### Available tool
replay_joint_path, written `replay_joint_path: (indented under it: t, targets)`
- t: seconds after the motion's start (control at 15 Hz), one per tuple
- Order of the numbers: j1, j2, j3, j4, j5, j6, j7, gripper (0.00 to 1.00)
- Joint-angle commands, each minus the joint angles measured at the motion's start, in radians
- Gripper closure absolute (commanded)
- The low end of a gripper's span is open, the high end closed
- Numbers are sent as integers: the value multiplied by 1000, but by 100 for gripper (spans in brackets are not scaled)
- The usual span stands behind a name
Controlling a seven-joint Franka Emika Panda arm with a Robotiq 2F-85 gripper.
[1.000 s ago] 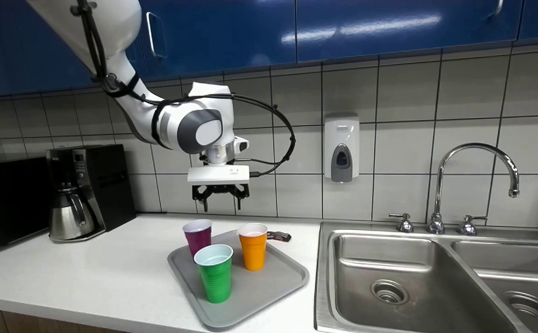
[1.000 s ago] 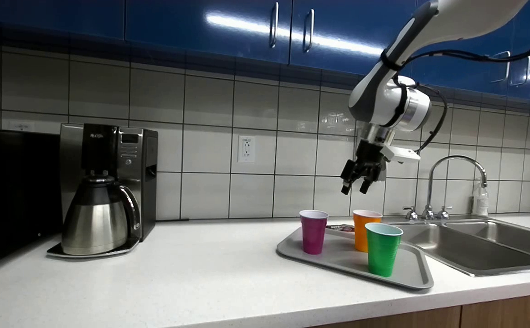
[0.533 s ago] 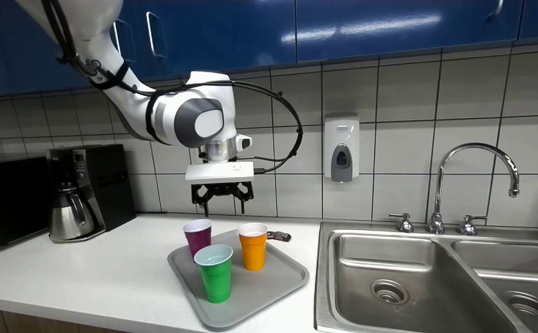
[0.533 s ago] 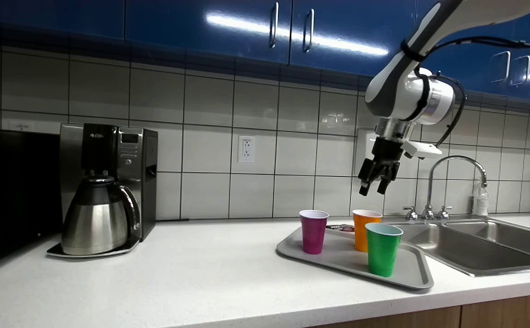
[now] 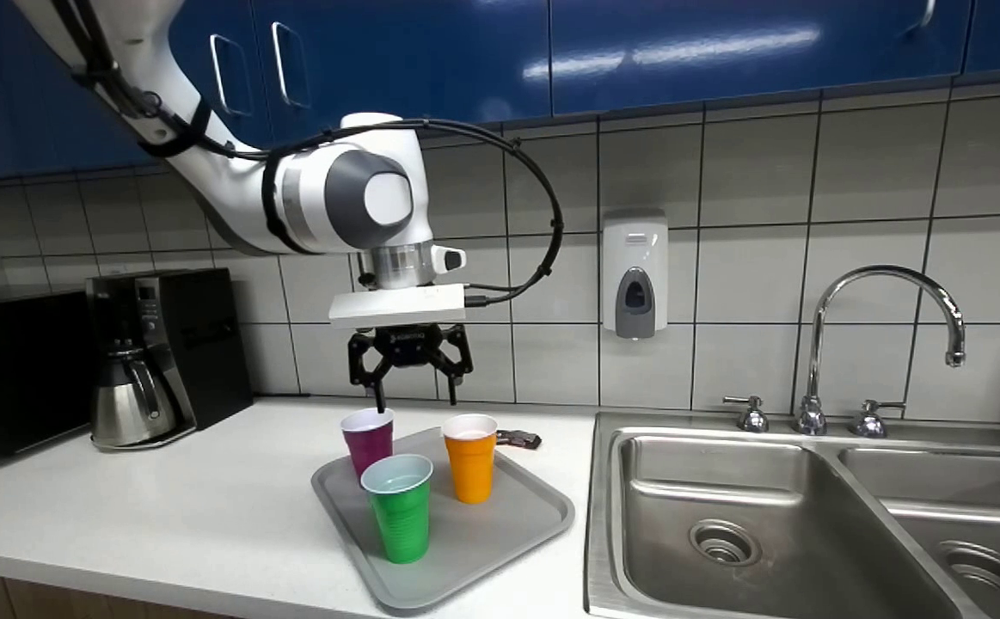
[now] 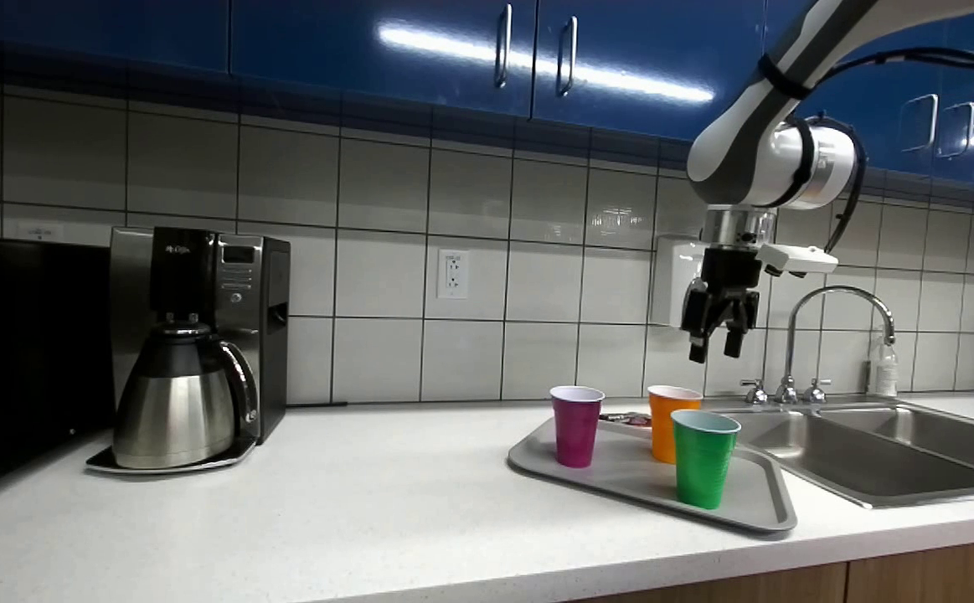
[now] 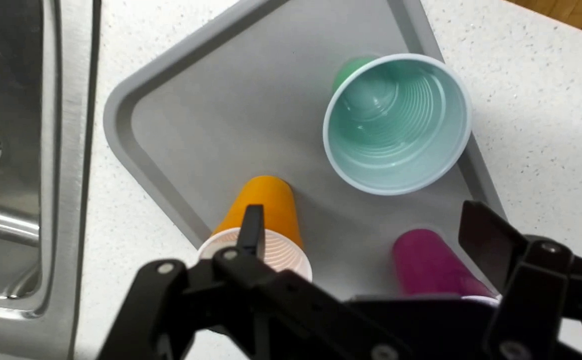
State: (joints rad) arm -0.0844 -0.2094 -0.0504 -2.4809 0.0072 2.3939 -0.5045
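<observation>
Going left to right in an exterior view, you have a dark appliance (image 5: 14, 378) at the far edge, then the coffee maker (image 5: 199, 344) with its steel carafe (image 5: 125, 413) in place, both on the white tabletop (image 5: 164, 507). Well apart from them lies the grey tray (image 5: 508, 533), and on its left part the purple cup (image 5: 368, 443) stands upright. The green cup (image 5: 403, 516) stands nearer the camera, upright too, on the same tray. Your hand (image 5: 416, 406) hangs over the tray's far part, pointing down, its fingers spread wide with nothing between them. One fingertip overlaps the purple rim by line of sight only — in an exterior view you can see both fingers (image 6: 734, 342) well above every cup, touching none. The orange cup (image 5: 471, 468) stands upright on the tray, right of the other two; behind it, near the tray's edge, lies a small dark object (image 5: 518, 439) you can't make out. Farther right you meet the soap dispenser (image 5: 635, 275) on the wall, then the steel sink (image 5: 604, 516) with its faucet (image 5: 816, 344).

As for progress, I'd judge you are short of any grip — all three cups stand on the tray, none is lifted, and any handling of them is left to do.
</observation>
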Motion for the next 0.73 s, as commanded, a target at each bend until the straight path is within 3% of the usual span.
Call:
replay_joint_path:
  t: [0.0, 0.67]
  targets:
    - [26, -3, -24, 1, -18, -14, 21, 0]
    - [27, -4, -24, 1, -21, -26, 31, 0]
